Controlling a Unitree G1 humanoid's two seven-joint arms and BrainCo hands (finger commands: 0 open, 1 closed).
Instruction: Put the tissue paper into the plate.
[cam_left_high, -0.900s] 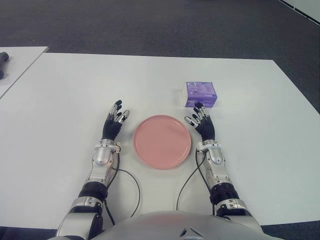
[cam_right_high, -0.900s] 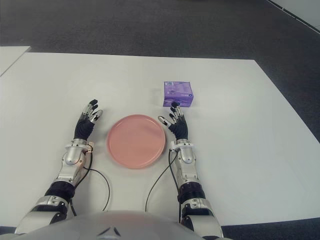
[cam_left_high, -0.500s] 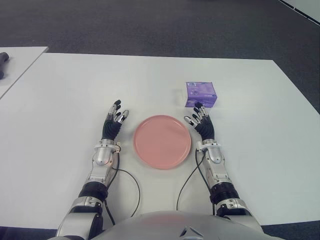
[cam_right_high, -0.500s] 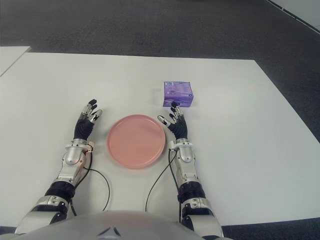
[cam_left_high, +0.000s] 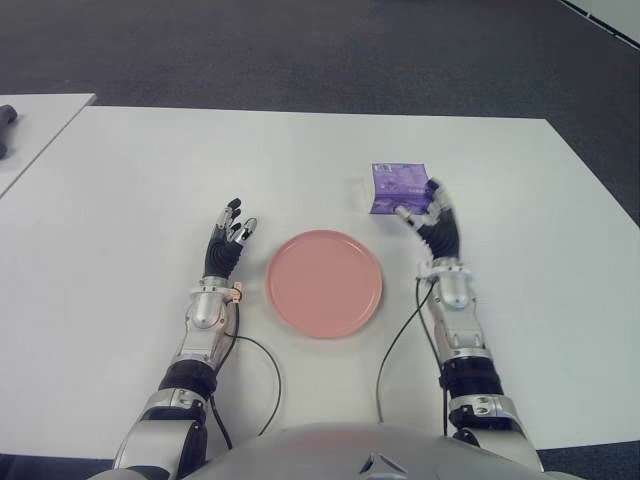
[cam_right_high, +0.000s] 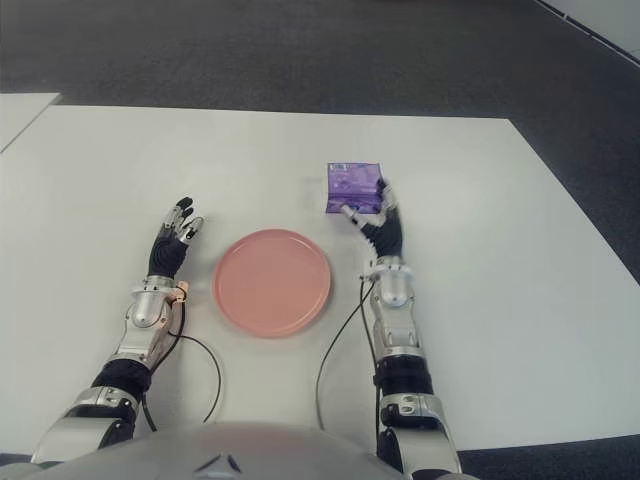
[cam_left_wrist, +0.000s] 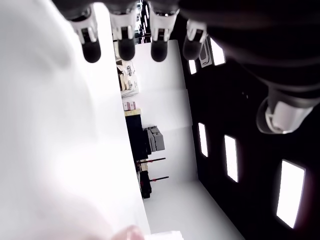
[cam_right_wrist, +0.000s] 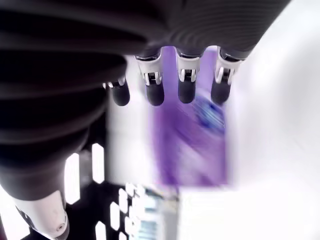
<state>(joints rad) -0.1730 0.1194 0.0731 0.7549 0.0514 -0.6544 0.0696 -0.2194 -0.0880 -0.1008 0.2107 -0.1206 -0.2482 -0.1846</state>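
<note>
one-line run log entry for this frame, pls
phase: reach | right robot hand: open, at tissue pack, no grasp | left robot hand: open, idle left of plate | plate: holds nothing

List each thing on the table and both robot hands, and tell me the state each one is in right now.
Tissue pack: lying on the table beyond the plate, not grasped.
Plate: upright on the table, nothing in it.
Right hand: fingers spread, at the tissue pack's near right corner, holding nothing.
Left hand: fingers open, left of the plate, holding nothing.
Table: bears the plate and the tissue pack.
</note>
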